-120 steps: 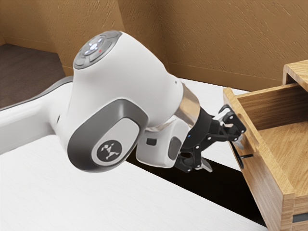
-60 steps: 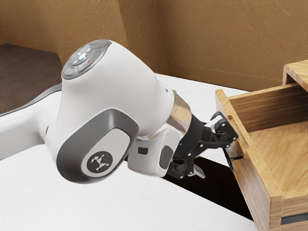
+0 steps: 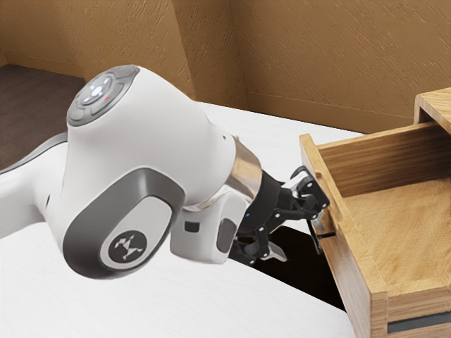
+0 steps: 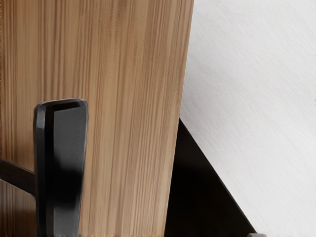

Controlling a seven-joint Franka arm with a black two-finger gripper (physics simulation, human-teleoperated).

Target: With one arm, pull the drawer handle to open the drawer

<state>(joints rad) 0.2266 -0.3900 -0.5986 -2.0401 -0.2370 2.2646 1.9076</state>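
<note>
In the exterior view, a white table (image 3: 232, 127) stands before tan plaster walls (image 3: 317, 49). The Franka arm (image 3: 141, 183) comes in from the exterior view's left, bent low over the tabletop. Its gripper (image 3: 299, 227) stands wide open, its upper finger (image 3: 312, 197) against the dark drawer handle (image 3: 319, 229). The wooden drawer (image 3: 373, 158) stands pulled well out of its cabinet (image 3: 437, 102), just beyond the gripper.

In the wrist view, the drawer front (image 4: 108, 74) is close ahead, the handle (image 4: 59, 168) just under the hand and the table (image 4: 256, 74) beside it.
</note>
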